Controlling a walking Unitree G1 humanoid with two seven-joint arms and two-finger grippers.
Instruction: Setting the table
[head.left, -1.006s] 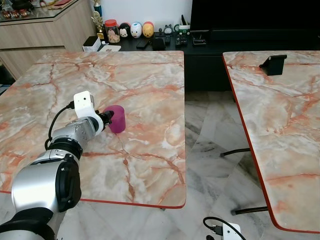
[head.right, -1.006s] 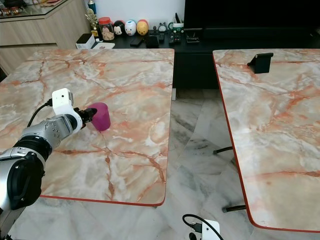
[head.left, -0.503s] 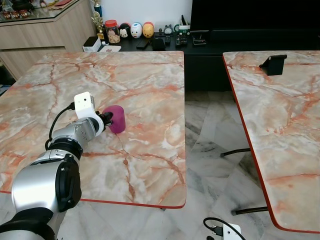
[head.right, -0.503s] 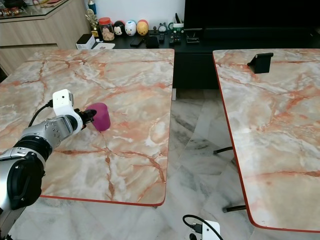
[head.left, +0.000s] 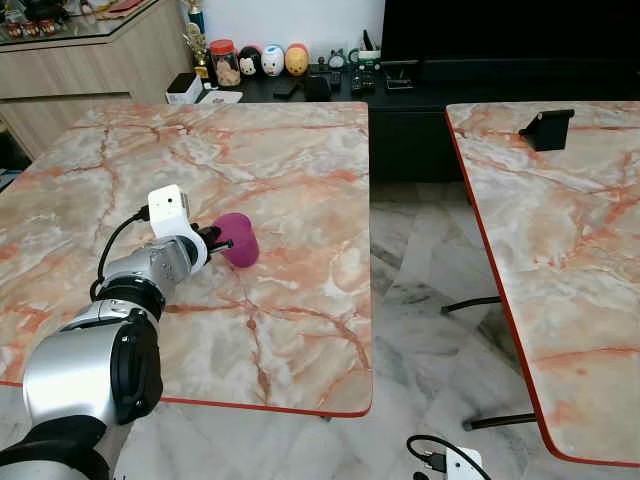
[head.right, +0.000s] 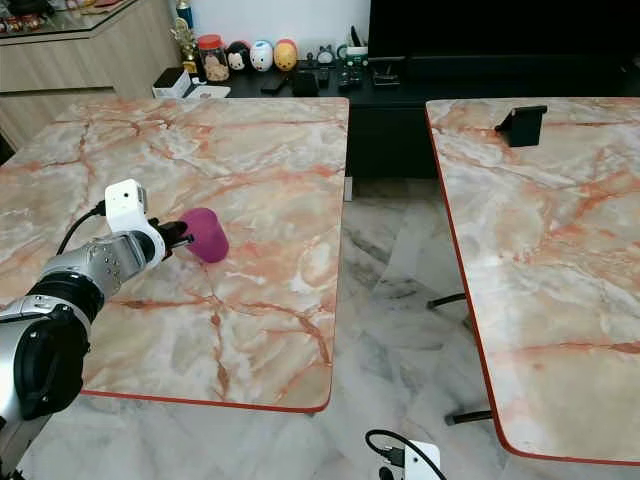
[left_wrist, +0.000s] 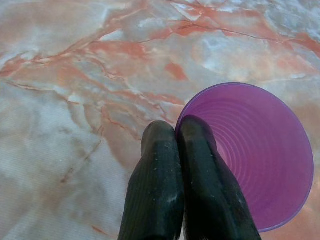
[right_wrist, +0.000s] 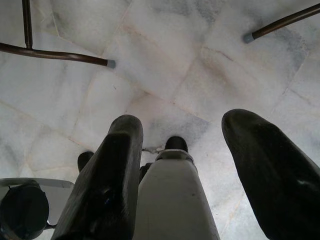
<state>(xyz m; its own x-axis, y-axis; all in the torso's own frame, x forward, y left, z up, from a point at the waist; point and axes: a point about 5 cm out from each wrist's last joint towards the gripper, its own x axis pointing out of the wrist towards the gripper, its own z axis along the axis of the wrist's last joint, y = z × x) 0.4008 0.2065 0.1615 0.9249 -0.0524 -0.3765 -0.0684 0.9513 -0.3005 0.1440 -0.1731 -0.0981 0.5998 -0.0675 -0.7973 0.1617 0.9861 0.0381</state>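
Right end effector (right_wrist: 180, 170) hangs over the floor (right_wrist: 165, 65), fingers spread, holding nothing. Left end effector (left_wrist: 176, 137) clamped on the purple cup (head.left: 237, 239) rim, one finger inside. Cup on the marble surface (head.left: 300, 170), now tipped toward the arm; 1 s ago it stood upright.

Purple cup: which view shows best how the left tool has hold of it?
The left wrist view: the purple cup shows its open mouth, with the left tool pinching its rim, one finger inside. Both eye views show the cup tilted at the tool's tip over the marble table, the grip itself too small to judge.
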